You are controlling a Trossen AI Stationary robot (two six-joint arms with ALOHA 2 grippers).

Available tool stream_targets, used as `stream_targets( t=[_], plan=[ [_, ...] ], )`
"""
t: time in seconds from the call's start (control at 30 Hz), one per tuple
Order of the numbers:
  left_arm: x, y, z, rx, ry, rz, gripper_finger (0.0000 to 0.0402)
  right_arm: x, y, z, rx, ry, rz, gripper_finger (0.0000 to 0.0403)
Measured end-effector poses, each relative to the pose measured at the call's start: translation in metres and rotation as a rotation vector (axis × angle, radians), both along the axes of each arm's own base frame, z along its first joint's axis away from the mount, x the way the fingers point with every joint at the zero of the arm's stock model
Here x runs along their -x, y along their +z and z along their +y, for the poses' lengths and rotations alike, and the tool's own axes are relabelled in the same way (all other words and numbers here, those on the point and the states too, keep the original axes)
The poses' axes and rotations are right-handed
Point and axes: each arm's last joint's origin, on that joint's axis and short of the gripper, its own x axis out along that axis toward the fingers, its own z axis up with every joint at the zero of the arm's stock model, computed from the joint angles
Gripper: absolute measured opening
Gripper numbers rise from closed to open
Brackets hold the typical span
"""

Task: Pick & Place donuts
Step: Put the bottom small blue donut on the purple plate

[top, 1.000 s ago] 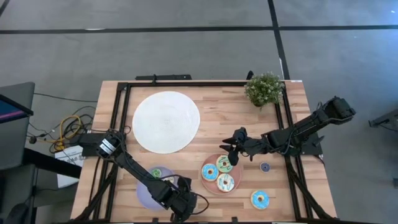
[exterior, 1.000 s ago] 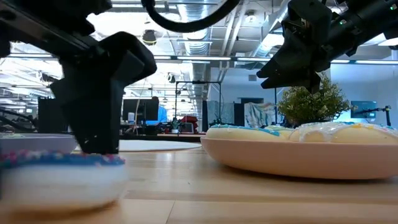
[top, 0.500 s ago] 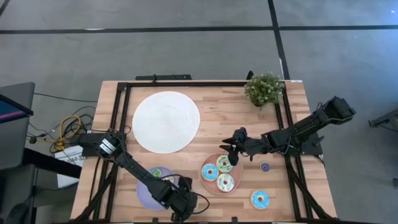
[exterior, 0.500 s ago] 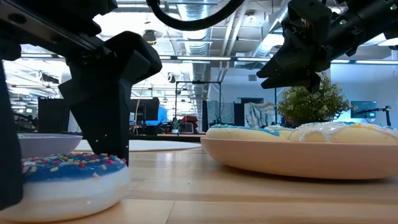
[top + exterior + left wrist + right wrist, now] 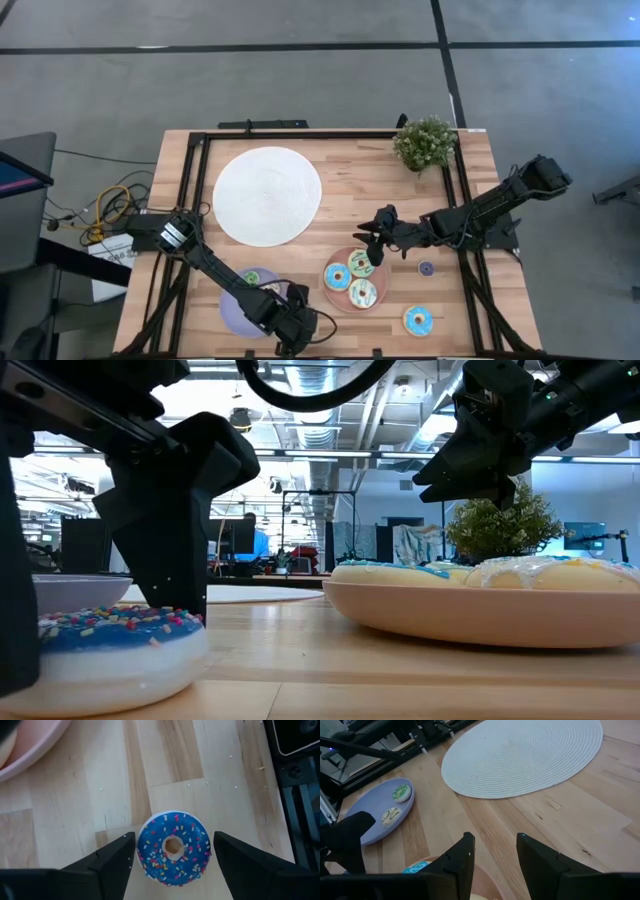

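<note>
- My left gripper (image 5: 172,851) hangs low at the near edge of the pale, straight-grained wooden table (image 5: 75,795), fingers spread to either side of the blue donut (image 5: 173,846), not touching it.
- That blue donut is a small glossy ring, blue icing flecked with coloured sprinkles over a white base, lying flat on bare wood; it fills the near left of the low view (image 5: 105,650).
- My right gripper (image 5: 372,247) hovers over the far rim of the pink plate (image 5: 336,298), fingers parted and holding nothing.
- The pink plate is a smooth, shallow round dish holding three donuts: a blue-iced one (image 5: 337,276), a green-iced one (image 5: 360,263) and a cream-iced one (image 5: 362,293).
- The lilac plate (image 5: 367,827), flat and smooth, holds two small donuts (image 5: 401,793), one greenish, one pale.
- On bare wood right of the pink plate lie a larger blue-iced donut (image 5: 418,320) and a tiny purple one (image 5: 426,268), apart from each other.
- A large white disc (image 5: 267,195), woven in concentric rings, lies further back; a small bushy plant (image 5: 425,142) stands at the far right corner.
</note>
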Motion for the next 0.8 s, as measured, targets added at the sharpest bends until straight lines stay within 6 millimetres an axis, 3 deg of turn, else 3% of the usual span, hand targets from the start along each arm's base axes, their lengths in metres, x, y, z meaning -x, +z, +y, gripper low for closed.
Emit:
stream_targets(
  t=[0.33, 0.63, 0.8],
  plan=[
    [0.000, 0.000, 0.000, 0.002, -0.002, 0.002, 0.0206, 0.000, 0.000, 0.000, 0.000, 0.000, 0.000, 0.0136],
    [0.000, 0.000, 0.000, 0.010, -0.005, 0.008, 0.0197, 0.000, 0.000, 0.000, 0.000, 0.000, 0.000, 0.0136],
    [-0.001, 0.020, 0.007, 0.043, 0.024, -0.019, 0.0197, 0.000, 0.000, 0.000, 0.000, 0.000, 0.000, 0.0136]
  ],
)
